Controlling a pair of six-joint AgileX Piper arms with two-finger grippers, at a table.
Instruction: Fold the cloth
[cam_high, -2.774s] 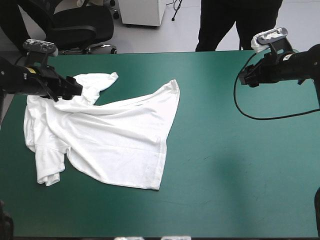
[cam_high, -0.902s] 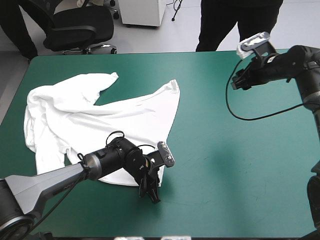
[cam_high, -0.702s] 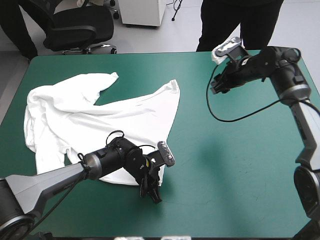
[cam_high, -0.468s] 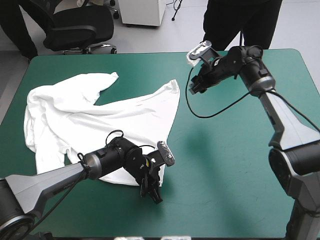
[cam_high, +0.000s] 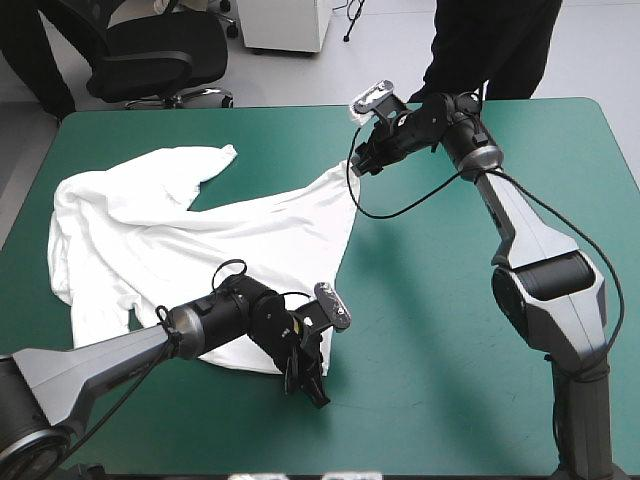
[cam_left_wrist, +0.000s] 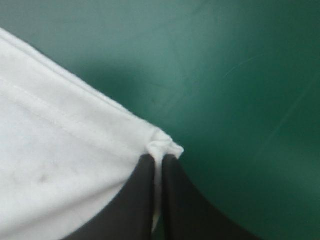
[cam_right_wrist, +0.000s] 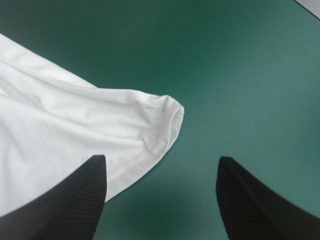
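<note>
- Table with teal-green cover (cam_high: 480, 330): bare across the right half, cloth over the left half.
- T-shirt (cam_high: 200, 250), white, short-sleeved: lying open but wrinkled on the table's left half, not folded. Broad hem edge slanting from a far corner near the table's middle down to a near corner toward the front edge. Loose creases running across the body.
- Same T-shirt in the left wrist view (cam_left_wrist: 60, 165): stitched hem line plain, white field to one side of the fingers and teal-green cover to the other.
- Same T-shirt in the right wrist view (cam_right_wrist: 75, 130): hem rolled over in a soft fold at the corner.
- Left arm: low over the table from the front-left, crossing the cloth's near part.
- Right arm: stretched from the right side across the far half of the table, reaching to the cloth's far corner.
- Sleeve (cam_high: 205, 160): bunched at the far-left part of the cloth, near the table's far edge.
- Left gripper (cam_high: 312, 388) (cam_left_wrist: 159, 165): clenched on the T-shirt at its near hem corner, black fingers all but meeting with cloth between them.
- Right gripper (cam_high: 357, 168) (cam_right_wrist: 160, 159): released, black fingers standing wide apart, far hem corner just ahead of them. Contact with the cloth: cannot tell.
- Far hem corner (cam_right_wrist: 172, 112): rounded, resting on the cover.
- Near hem corner (cam_left_wrist: 162, 147): small pucker poking out just past the left fingertips.
</note>
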